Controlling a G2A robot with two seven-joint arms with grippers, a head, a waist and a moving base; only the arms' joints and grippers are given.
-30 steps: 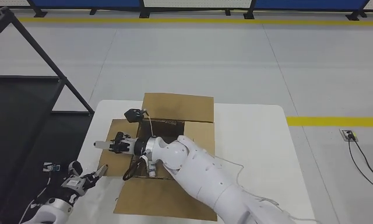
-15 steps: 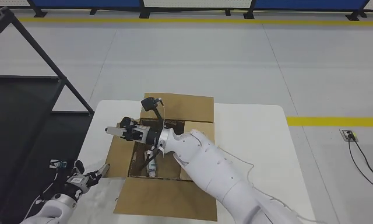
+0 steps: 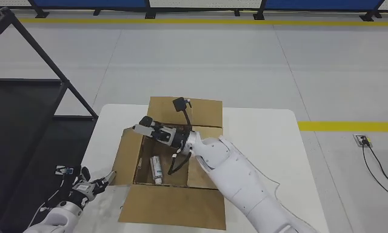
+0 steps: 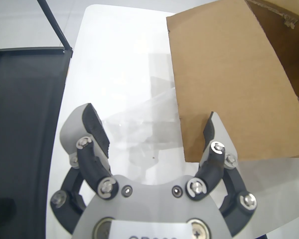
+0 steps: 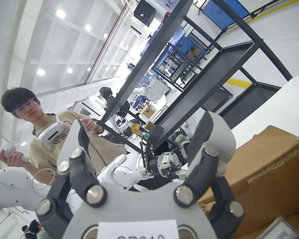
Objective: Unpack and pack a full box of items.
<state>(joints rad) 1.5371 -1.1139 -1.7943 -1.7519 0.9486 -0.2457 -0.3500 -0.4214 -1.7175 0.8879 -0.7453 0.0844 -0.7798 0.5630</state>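
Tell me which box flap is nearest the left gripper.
The raised side flap on the left arm's side: the open left gripper sits right beside its corner, nearer than any other.

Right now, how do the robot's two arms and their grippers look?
The left arm and right arm are smooth white shells; a black cable loops at the right wrist. The left gripper and right gripper match: grey metal plates, black linkages, silver screws, black ribbed pads, a white label.

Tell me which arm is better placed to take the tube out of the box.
Probably right: the right gripper is open above the box, near the tube; the left gripper is outside the flap.
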